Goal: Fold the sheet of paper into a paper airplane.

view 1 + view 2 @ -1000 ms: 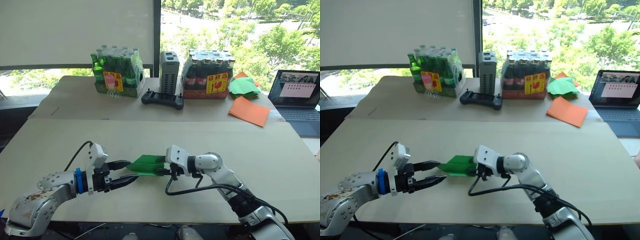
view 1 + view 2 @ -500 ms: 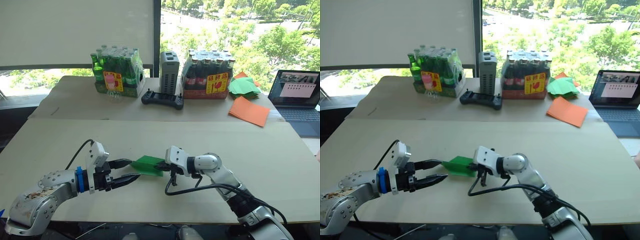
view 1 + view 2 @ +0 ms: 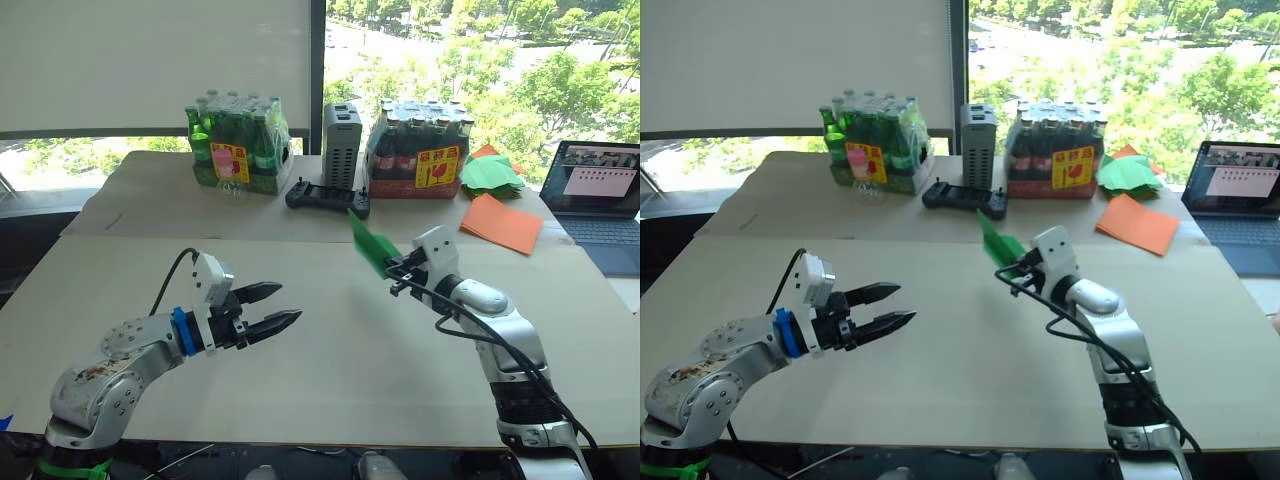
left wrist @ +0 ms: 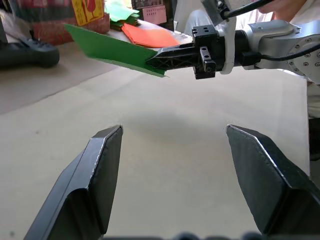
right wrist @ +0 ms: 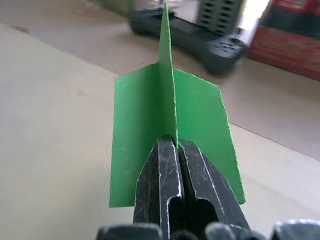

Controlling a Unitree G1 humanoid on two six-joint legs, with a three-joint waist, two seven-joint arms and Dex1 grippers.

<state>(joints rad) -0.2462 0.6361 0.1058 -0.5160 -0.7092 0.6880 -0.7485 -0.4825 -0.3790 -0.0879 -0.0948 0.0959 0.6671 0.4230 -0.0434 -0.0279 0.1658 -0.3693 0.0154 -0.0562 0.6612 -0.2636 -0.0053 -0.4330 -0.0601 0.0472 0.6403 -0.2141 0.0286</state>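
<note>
The paper airplane (image 3: 368, 241) is a bright green dart with flat wings, held up in the air above the near table (image 3: 330, 370), nose pointing up and toward the far table. My right gripper (image 3: 396, 270) is shut on its keel at the tail; the right wrist view shows the black fingers (image 5: 160, 170) pressed together on the centre fold, wings (image 5: 142, 125) spreading to both sides. My left gripper (image 3: 286, 304) hovers well above the table to the left, open and empty. In the left wrist view its fingers (image 4: 107, 150) stand wide apart, facing the airplane (image 4: 110, 49).
On the far table stand a pack of green bottles (image 3: 235, 145), a grey box (image 3: 340, 130), a pack of dark bottles (image 3: 415, 150) and a black controller (image 3: 327, 197). A heap of green folded papers (image 3: 490, 172), orange sheets (image 3: 500, 222) and a laptop (image 3: 600, 190) lie at the right.
My right gripper has lifted the airplane off the table, up and to the right. My left gripper has risen a little.
</note>
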